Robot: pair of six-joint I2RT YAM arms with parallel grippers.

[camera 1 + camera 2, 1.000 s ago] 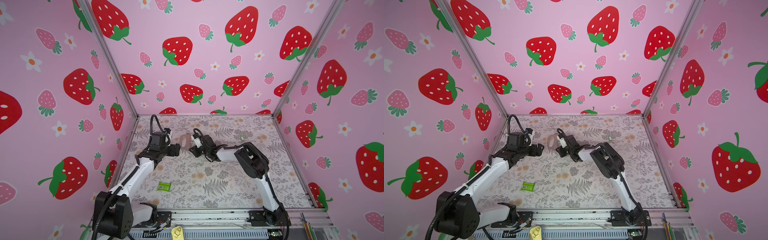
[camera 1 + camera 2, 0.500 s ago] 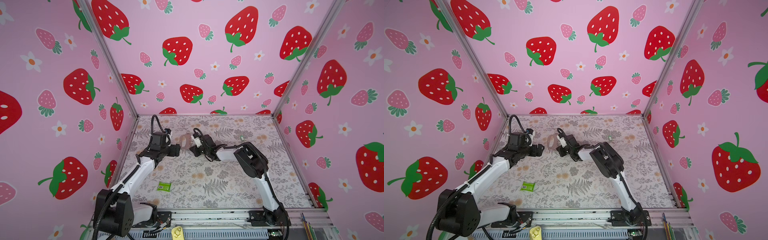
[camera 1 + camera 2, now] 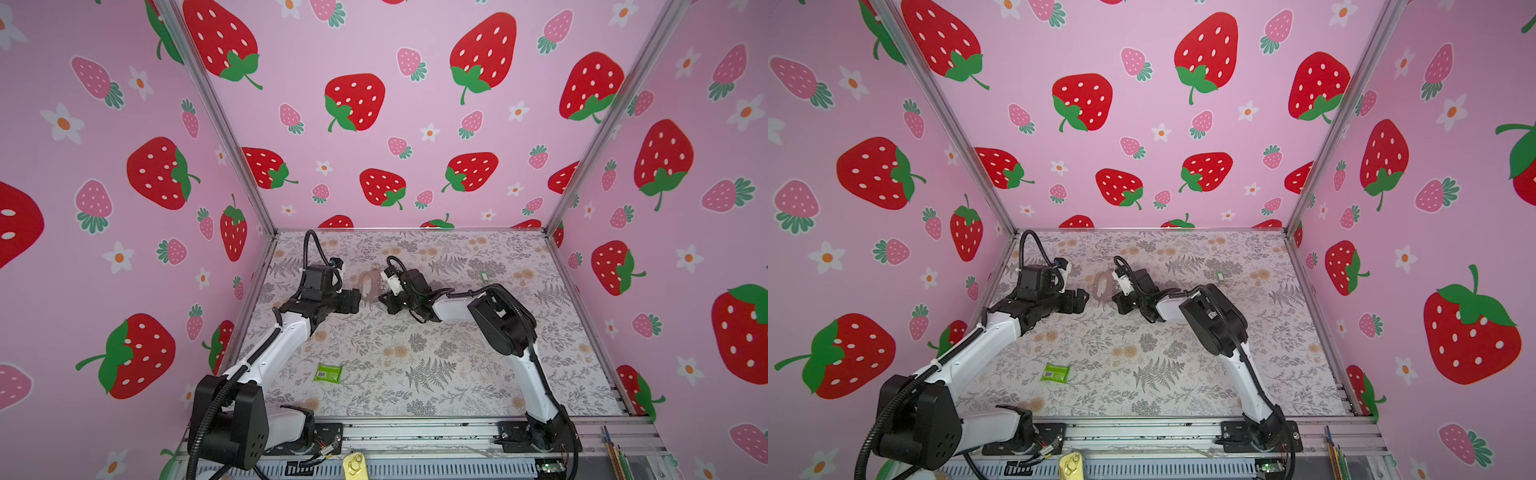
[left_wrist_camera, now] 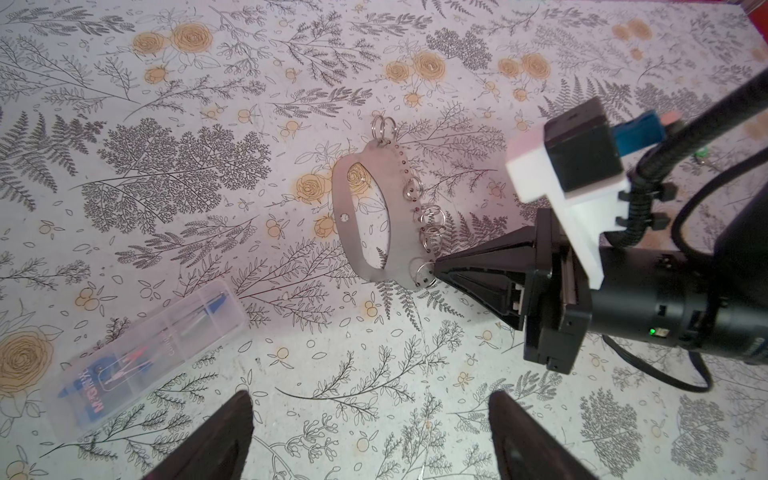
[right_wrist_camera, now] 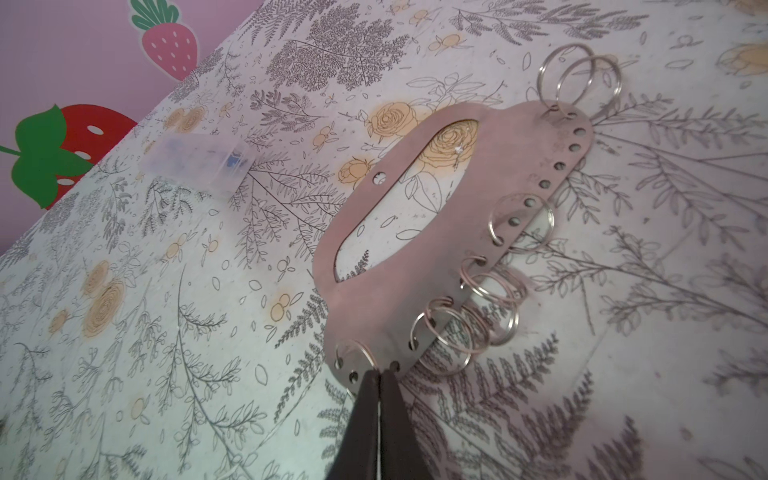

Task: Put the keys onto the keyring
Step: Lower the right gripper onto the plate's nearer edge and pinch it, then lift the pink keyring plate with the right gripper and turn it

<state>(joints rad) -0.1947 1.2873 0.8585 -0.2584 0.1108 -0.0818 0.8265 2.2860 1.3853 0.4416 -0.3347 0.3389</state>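
Finds the keyring (image 3: 369,286) flat on the table (image 3: 415,353) toward the far middle, between both grippers, long axis running near to far, ring-lined edge turned toward the right gripper (image 5: 377,374). Shows that gripper pinched closed on the last metal ring at the keyring's near end. Has the left gripper (image 4: 370,419) spread wide just beside it, holding nothing. Spots a green key (image 3: 483,275) well apart on the right

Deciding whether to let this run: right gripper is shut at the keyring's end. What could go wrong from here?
1. The right gripper is shut only by its very tips on the end edge of the keyring; that thin hold may slip or pivot when lifted.
2. The green key lies far off and no red one shows; the open left gripper holds nothing.
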